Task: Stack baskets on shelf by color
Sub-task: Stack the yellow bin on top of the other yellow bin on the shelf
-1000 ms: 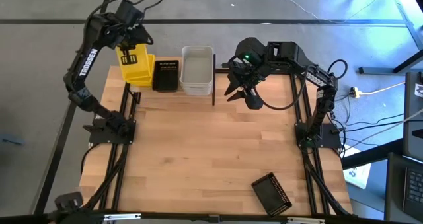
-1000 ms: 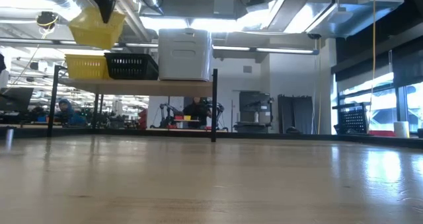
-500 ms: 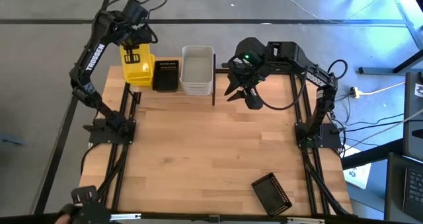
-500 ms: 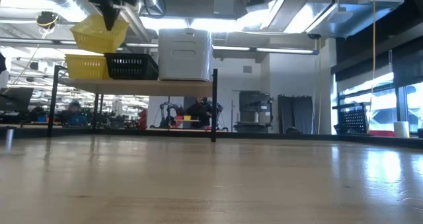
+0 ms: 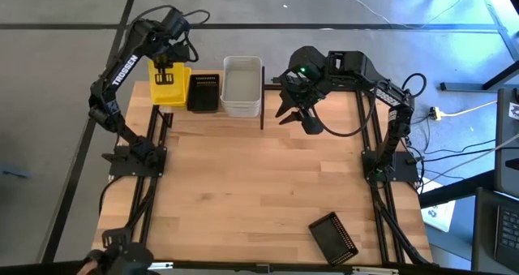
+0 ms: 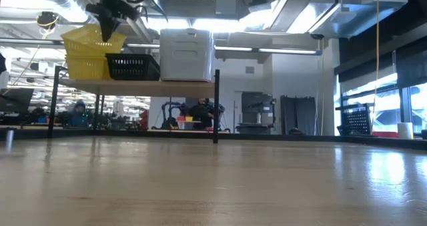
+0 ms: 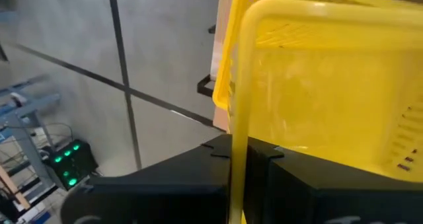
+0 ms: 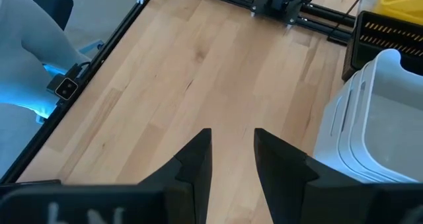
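The left gripper [image 5: 166, 58] has its jaws shut tight on the thin rim of a yellow basket [image 5: 169, 84]. In the left wrist view the two dark fingers [image 7: 198, 174] pinch that rim [image 7: 239, 105] between them. The basket sits right on top of another yellow one [image 6: 85, 67], at the far left end of the shelf [image 6: 133, 85]. From the low view it looks almost nested in, tipped just a little.

The right gripper [image 5: 294, 113] hangs over the table [image 5: 259, 186], just past the black divider [image 5: 262, 96]. Its jaws are partly open and hold nothing. Its wrist view shows only bare wood between its fingers [image 8: 195, 161].

The yellow basket is likely light and a bit bendy, because its walls are thin plastic. It is probably smooth and could slip, so the rim is a good place to grab. A pinch on one side may let it tilt, so it should be set down flat before letting go.

The baskets are small boxes with open tops. The yellow ones are bright and have little slots in the sides. Next to them is a black stack [image 5: 203, 92] full of tiny holes. Then comes a pale white stack [image 5: 242, 86], the tallest one. One more black basket [image 5: 333, 237] lies alone at the near right corner of the table, well apart from the shelf. I think it goes on the black stack next.
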`<state>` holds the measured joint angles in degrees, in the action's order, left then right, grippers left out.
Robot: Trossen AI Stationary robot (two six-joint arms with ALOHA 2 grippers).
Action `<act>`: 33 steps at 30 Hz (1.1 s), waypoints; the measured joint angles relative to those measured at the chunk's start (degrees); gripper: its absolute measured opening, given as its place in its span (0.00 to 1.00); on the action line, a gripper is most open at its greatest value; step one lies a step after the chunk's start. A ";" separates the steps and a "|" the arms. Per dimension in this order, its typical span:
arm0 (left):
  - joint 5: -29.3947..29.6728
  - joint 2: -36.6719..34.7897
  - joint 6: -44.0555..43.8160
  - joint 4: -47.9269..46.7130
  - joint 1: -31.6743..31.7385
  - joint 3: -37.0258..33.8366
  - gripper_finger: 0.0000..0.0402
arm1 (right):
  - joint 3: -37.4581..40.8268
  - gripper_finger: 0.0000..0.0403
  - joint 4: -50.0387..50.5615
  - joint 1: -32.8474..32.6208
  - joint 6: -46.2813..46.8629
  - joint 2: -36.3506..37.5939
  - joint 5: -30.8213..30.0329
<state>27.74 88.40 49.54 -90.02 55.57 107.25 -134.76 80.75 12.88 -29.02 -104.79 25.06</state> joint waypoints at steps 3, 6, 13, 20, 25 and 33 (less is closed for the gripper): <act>-0.27 0.00 -1.22 0.02 -0.15 -0.23 0.00 | 0.00 0.28 0.06 0.01 0.00 0.00 0.00; -0.39 0.00 -1.32 0.02 -0.07 -0.23 0.00 | 0.00 0.28 0.08 0.01 0.00 0.00 0.00; -0.40 0.00 -2.88 0.04 -0.09 -0.23 0.00 | 0.00 0.28 0.13 0.00 0.00 0.00 0.00; -0.38 0.00 -2.75 0.04 -0.09 -0.25 0.00 | 0.00 0.28 0.13 0.00 0.02 0.00 0.00; 1.50 -0.01 -2.31 0.04 -0.84 -0.25 0.00 | 0.00 0.28 0.13 0.01 0.02 0.00 0.00; -1.55 -0.02 -3.65 2.13 -1.27 -0.27 0.01 | 0.00 0.28 0.24 0.01 0.02 0.00 0.00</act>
<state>26.18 88.38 45.89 -87.89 54.30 106.98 -134.76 80.99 12.89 -28.99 -104.79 25.06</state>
